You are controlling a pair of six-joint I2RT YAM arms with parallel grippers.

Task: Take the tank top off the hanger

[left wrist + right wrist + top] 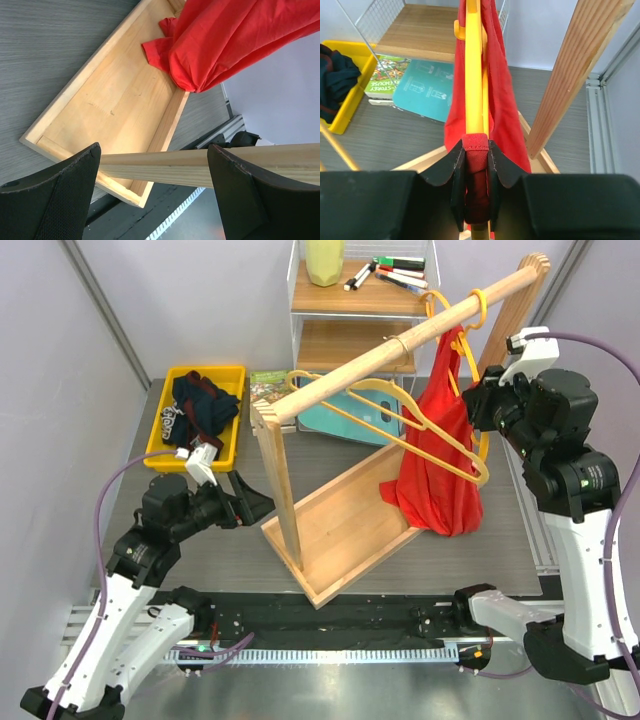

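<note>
The red tank top [440, 470] hangs on a yellow hanger [480, 308] at the right end of the wooden rack's rod [400, 340]. Its lower end bunches on the rack's base tray [335, 525]. My right gripper [478, 400] is shut on the tank top's strap where it lies over the hanger arm. The right wrist view shows the strap [476, 142] pinched between the fingers against the yellow hanger [474, 75]. My left gripper [262, 506] is open and empty, by the rack's left post [283, 490]. In the left wrist view the post [155, 167] runs across between the fingers, with the tank top [225, 40] beyond.
An empty yellow hanger [390, 400] hangs mid-rod. A yellow bin [232, 375] of dark clothes sits at the back left. A wire shelf [350, 300] with markers [400, 275] stands behind the rack, with a book [268, 385] and a teal card [340, 425] on the table.
</note>
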